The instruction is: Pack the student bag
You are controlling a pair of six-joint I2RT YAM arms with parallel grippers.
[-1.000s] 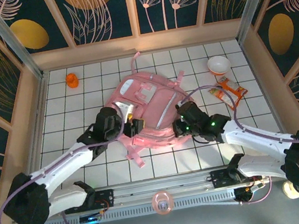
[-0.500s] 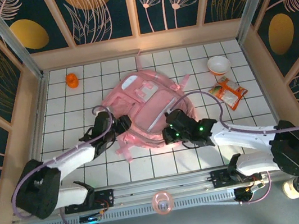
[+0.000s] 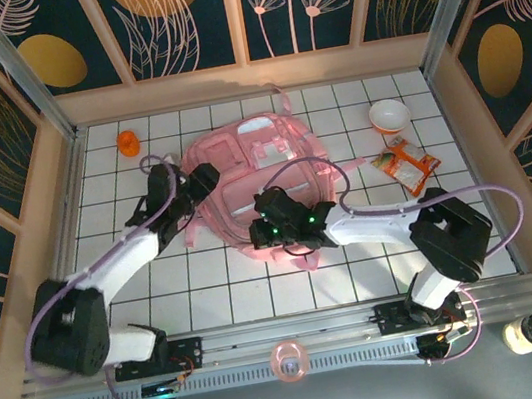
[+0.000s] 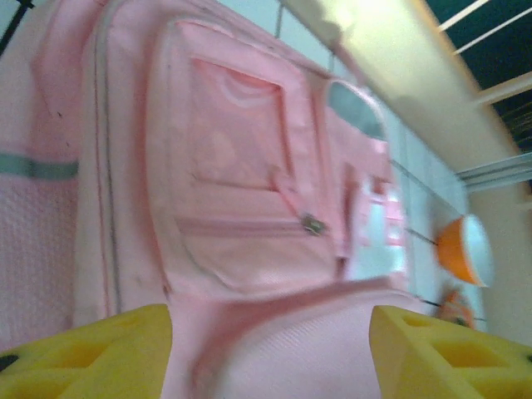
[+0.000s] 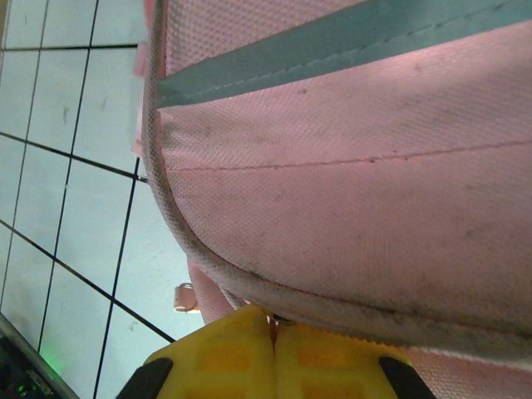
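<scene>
Change: since a second ago you have seen the backpack point(image 3: 263, 165) slide toward the far wall and turn. The left gripper point(image 3: 211, 182) has climbed along its left side, and the right arm has swung across to the left.
Cup: a small orange cup point(image 3: 127, 142) stands on the tiled table point(image 3: 209, 289) near the far-left corner, well apart from the backpack.
Left gripper: you find it in the air over the backpack's left side. In the left wrist view point(image 4: 270, 326) its yellow fingers point(image 4: 91, 353) stand wide apart, with pink fabric beyond the gap and the pale front pockets further off.
Backpack: it lies flat on the tiles, middle of the table, toward the far wall, pockets up, between your two grippers.
Right gripper: it sits at the backpack's near edge point(image 3: 258, 235). In the right wrist view point(image 5: 271, 353) the fingers are pressed together, tips touching the piped seam. You cannot tell whether any fabric is pinched.
Bowl: a white bowl point(image 3: 390, 116) stands to the right of the backpack, near the far-right corner.
Packet: an orange snack packet point(image 3: 406, 163) lies just on the near side of the bowl, apart from the backpack.
</scene>
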